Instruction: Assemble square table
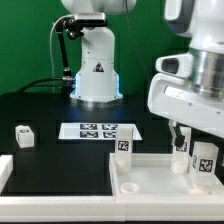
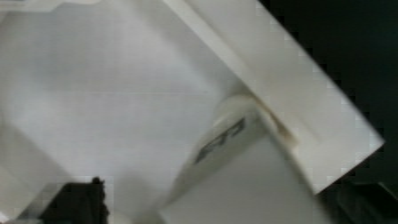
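The square table's white slab lies at the exterior view's lower right, rim up. One tagged leg block stands at its back left corner. Another leg stands upright near its right side. A third leg block lies loose on the black table at the left. My gripper hangs over the slab's right part, close beside the right leg. In the wrist view a tagged leg rises from a corner by the slab's rim. One dark finger stands clear of it. The gripper is open.
The marker board lies flat mid-table in front of the robot's base. A white border rail runs along the left front edge. Black cables hang by the base.
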Robot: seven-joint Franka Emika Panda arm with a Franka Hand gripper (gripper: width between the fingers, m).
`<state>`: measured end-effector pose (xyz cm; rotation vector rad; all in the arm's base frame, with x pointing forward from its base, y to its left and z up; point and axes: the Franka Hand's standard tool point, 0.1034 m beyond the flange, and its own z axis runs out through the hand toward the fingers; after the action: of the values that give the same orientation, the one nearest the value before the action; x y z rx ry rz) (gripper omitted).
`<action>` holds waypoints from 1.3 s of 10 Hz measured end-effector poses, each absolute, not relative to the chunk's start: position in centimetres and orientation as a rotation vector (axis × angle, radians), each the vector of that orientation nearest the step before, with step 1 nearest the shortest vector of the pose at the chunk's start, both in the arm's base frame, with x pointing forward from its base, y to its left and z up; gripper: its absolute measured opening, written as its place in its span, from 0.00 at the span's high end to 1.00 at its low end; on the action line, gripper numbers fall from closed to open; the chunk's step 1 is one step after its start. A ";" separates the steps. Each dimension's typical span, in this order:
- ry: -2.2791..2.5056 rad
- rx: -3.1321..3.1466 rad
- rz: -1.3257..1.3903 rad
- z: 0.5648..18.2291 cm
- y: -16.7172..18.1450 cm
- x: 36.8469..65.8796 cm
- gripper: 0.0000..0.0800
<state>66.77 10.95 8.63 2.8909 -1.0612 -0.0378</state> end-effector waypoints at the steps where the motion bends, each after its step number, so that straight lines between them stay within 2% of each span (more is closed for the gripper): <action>1: -0.896 2.942 -0.039 8.5 11.6 66.6 0.19; 2: -0.809 2.984 0.012 7.8 11.6 66.3 0.19; 5: -0.862 2.968 0.004 7.7 11.5 66.2 0.20; 6: -0.921 2.951 0.004 7.7 11.5 66.2 0.40; 7: -1.036 2.913 0.006 7.7 11.6 66.2 0.40; 8: -1.114 2.884 0.009 7.6 11.6 66.2 0.64; 13: -1.752 2.595 0.002 7.6 11.4 66.6 0.64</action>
<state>66.59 11.43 7.57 2.5952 -1.7516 0.0023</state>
